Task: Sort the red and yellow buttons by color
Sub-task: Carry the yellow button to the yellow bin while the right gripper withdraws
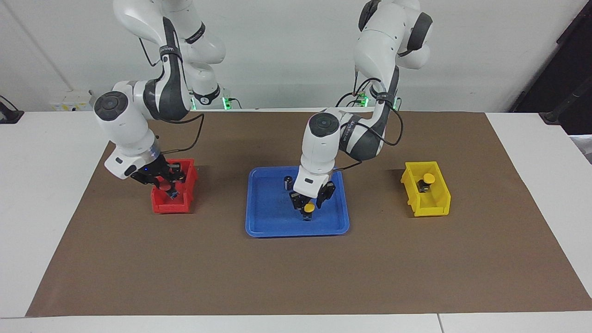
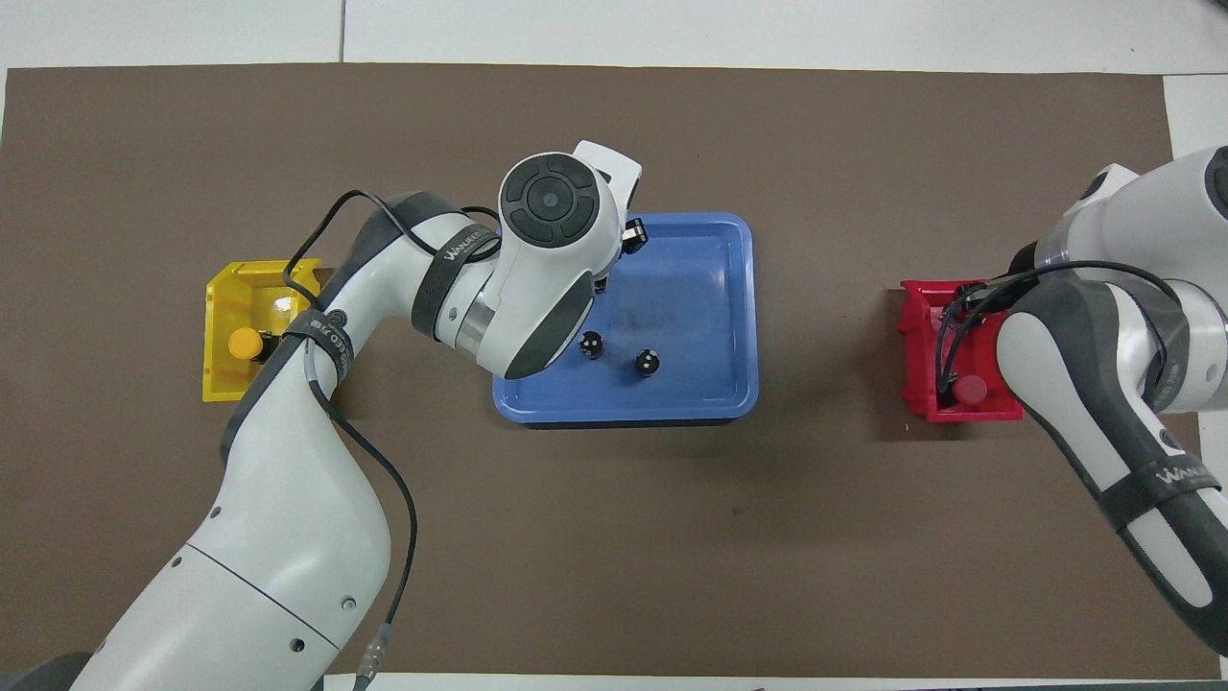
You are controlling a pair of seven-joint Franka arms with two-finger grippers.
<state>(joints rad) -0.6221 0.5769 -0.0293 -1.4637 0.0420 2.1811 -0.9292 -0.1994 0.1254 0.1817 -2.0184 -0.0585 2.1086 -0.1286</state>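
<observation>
Left gripper (image 1: 309, 205) closing on yellow button (image 1: 309, 209) in blue tray (image 1: 268, 229).
Right gripper (image 1: 167, 186) over red bin (image 1: 172, 206), gripping red button (image 1: 165, 187).

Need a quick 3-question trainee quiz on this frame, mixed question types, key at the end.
1. True or false: the yellow bin holds one yellow button.
2. The left gripper is over: A) the yellow bin, B) the blue tray, C) bare mat.
3. Fill in: the right gripper, over the red bin, is shut on a ___ button.

Key:
1. True.
2. B. It is closing on the second yellow button.
3. Red. It holds the red button.
</observation>
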